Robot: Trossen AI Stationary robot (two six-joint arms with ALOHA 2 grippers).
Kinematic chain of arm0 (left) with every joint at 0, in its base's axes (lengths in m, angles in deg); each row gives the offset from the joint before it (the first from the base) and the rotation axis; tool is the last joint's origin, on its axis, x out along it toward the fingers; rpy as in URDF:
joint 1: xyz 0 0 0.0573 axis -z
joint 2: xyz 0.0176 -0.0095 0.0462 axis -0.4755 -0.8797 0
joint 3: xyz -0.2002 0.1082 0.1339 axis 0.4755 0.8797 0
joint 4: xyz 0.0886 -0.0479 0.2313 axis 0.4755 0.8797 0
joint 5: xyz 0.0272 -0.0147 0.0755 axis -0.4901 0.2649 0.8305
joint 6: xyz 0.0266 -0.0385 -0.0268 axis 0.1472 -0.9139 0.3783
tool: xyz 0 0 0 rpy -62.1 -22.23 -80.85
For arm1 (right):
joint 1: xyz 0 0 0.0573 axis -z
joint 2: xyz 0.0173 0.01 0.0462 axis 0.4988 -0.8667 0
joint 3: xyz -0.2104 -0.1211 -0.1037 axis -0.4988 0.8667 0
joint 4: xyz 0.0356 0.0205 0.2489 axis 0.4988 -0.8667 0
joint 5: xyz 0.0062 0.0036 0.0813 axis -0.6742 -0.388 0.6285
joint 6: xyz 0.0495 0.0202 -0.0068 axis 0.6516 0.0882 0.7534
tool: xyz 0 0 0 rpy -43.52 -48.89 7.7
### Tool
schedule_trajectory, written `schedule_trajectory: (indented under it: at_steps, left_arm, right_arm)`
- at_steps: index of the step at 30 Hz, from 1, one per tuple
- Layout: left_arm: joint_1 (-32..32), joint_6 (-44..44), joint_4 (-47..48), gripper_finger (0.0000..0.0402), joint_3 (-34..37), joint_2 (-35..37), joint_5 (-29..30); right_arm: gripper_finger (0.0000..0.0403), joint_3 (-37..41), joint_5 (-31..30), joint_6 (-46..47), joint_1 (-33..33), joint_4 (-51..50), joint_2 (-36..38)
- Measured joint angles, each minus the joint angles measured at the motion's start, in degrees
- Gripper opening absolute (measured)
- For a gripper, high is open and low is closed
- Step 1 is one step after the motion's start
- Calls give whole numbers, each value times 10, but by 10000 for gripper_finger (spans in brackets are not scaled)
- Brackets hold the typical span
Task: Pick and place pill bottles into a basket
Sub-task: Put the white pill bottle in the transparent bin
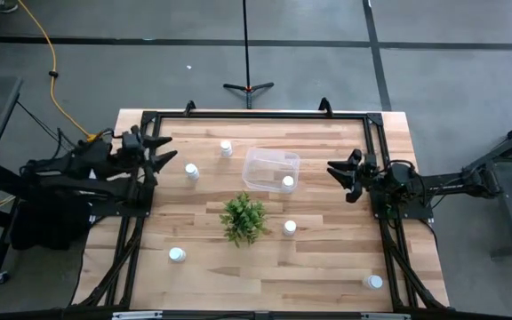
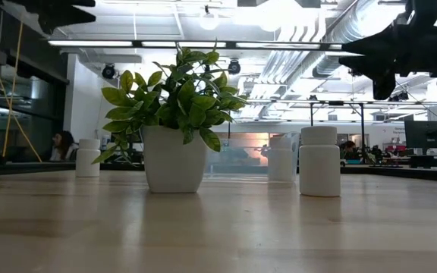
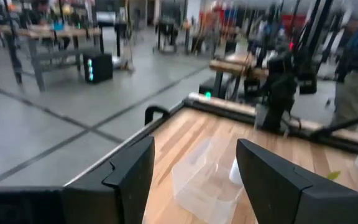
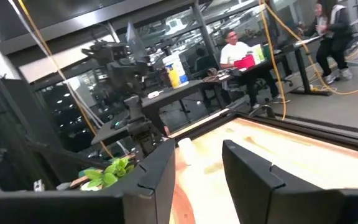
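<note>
The clear basket [image 1: 271, 169] stands on the table's far half with one white pill bottle [image 1: 288, 181] inside it; in the left wrist view the basket [image 3: 201, 180] lies ahead of the fingers. More pill bottles stand upright on the table: two [image 1: 226, 148] [image 1: 191, 172] left of the basket, one [image 1: 290, 228] beside the plant, two [image 1: 177, 255] [image 1: 374, 282] near the front. My left gripper [image 1: 172, 156] [image 3: 194, 155] hovers open left of the basket. On the basket's right, my right gripper [image 1: 332, 172] [image 4: 197, 149] is partly open, with nothing between its fingers.
A small green plant [image 1: 244, 218] in a white pot [image 2: 174, 158] stands mid-table, in front of the basket. A black frame [image 1: 256, 114] runs along the table's far and side edges. Bare wood lies along the near edge between the front bottles.
</note>
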Motion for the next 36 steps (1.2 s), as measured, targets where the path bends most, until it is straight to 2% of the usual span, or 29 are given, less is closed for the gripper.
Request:
schedule_trajectory:
  at_steps: [5,8,14,18,27,32,36]
  left_arm:
    - [0,-10,75,262,-76,-53,-4]
    - [0,-39,109,262,-99,-80,-6]
    - [0,-217,216,262,-111,-128,-38]
    - [0,-259,264,262,-111,-165,-86]
    - [0,-154,280,262,-111,-253,-87]
    - [0,-141,275,262,-111,-290,-124]
    - [0,-123,281,262,-111,-309,-123]
  right_arm:
    - [124,0,-15,20,0,2,0]
    - [124,0,-15,24,0,2,0]
    - [124,0,-15,41,0,-1,0]
    - [124,0,-15,49,0,-3,0]
    - [124,0,-14,63,0,-8,0]
    - [124,0,-13,65,0,-20,0]
    - [124,0,-12,65,0,-19,0]
